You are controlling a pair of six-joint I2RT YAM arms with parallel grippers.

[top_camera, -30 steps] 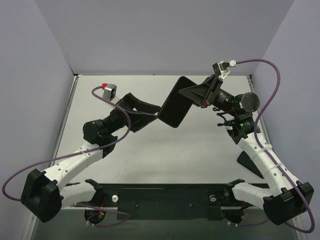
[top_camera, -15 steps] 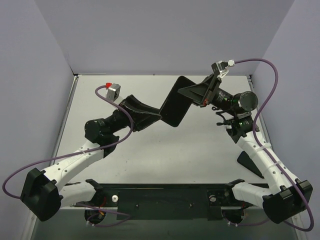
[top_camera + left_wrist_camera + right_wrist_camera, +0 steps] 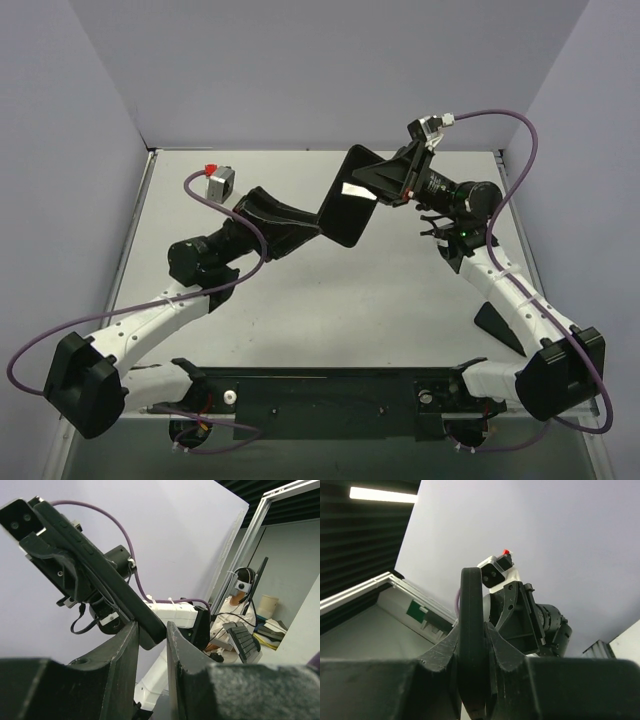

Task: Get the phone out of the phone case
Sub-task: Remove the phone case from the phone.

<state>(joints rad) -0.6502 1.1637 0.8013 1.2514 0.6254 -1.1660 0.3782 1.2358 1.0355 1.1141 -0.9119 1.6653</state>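
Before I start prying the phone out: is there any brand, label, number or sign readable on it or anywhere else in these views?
No text can be read in any view.
Cased phone: no brand or label shows, only a pale patch of glare.
Green sign on the frame behind, right wrist view: too small and blurred to read.
Keyboard in the background, left wrist view: keys too small to read.

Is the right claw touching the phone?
Touching. The right wrist view shows the phone's thin edge squeezed tight inside the right claw, with no gap on either side.
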